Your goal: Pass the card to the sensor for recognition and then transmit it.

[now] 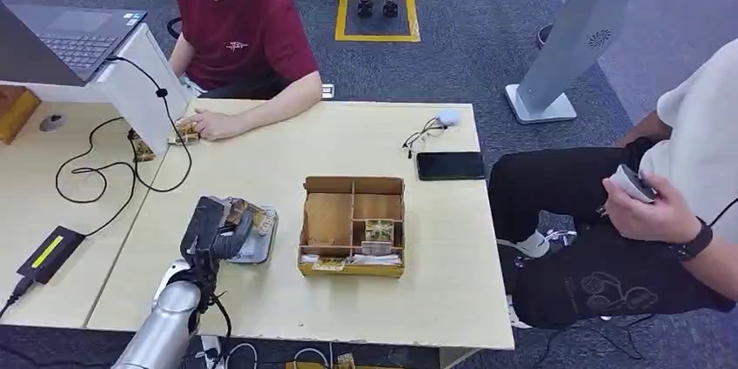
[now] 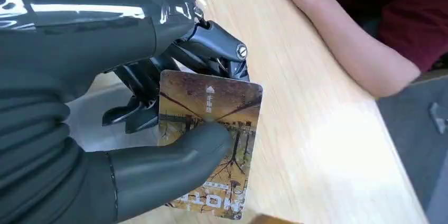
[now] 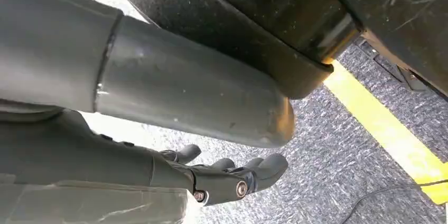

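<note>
Card pinched in left robot hand, over sensor.

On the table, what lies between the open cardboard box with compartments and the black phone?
Nothing: in the head view, bare light wood table separates the compartmented cardboard box from the black phone.

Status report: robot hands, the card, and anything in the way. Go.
Left robot hand pinching the card, over the grey sensor pad. Right robot hand hanging by the floor, holding nothing. Nothing between card and pad.
</note>
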`<act>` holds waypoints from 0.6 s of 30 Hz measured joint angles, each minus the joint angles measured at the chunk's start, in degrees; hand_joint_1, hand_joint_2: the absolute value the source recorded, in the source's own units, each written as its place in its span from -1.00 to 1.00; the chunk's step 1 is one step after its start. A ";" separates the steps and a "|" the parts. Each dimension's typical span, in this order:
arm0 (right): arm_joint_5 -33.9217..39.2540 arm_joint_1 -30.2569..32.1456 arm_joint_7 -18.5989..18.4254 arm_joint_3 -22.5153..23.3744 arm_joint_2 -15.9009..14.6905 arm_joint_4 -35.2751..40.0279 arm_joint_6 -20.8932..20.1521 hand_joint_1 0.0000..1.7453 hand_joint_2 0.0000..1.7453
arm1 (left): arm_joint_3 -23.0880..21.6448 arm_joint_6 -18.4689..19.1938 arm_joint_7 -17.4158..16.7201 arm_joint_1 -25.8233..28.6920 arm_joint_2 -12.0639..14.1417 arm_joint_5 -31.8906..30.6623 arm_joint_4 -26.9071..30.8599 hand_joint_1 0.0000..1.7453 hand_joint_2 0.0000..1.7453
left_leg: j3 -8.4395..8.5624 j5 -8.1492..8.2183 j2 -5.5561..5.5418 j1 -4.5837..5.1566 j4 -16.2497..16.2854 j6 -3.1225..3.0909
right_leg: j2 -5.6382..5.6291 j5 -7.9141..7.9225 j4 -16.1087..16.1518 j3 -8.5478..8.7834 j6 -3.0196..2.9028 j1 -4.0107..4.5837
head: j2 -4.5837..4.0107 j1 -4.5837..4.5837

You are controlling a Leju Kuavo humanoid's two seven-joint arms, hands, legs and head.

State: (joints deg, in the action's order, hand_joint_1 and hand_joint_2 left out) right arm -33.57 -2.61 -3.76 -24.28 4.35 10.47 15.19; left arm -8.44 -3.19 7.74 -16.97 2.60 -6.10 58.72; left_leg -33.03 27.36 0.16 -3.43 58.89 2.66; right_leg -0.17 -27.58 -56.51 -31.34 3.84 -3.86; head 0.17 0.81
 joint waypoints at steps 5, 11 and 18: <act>-0.02 0.01 0.04 0.00 -0.02 0.00 -0.02 -1.00 -1.00 | 0.28 0.18 2.44 1.47 0.24 3.20 3.43 1.00 1.00 | -0.01 0.00 0.02 0.00 0.00 0.00 | -0.01 0.02 -0.01 -0.06 -0.04 0.00 | 0.00 0.02; -0.04 0.00 0.33 0.00 -0.04 0.00 -0.28 -1.00 -1.00 | 0.61 -7.79 12.27 3.14 0.17 5.33 13.21 1.00 1.00 | -0.08 0.00 0.03 0.00 0.00 0.00 | -0.01 0.03 -0.01 -0.11 -0.05 0.01 | 0.00 0.02; -1.81 -0.53 0.33 0.00 -0.13 0.02 -2.27 -1.00 -1.00 | 0.78 -31.83 18.68 3.04 0.59 -27.21 16.44 1.00 1.00 | -0.07 -0.03 0.02 -0.01 0.00 0.03 | -0.01 0.03 -0.02 -0.11 -0.06 0.02 | 0.00 0.00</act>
State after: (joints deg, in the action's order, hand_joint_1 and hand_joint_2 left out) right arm -35.38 -3.14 -3.43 -24.28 4.22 10.49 12.92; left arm -7.65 -35.02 26.42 -13.94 3.19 -33.31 75.17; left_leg -33.10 27.34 0.17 -3.45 58.89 2.69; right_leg -0.18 -27.55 -56.53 -31.45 3.78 -3.84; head 0.17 0.81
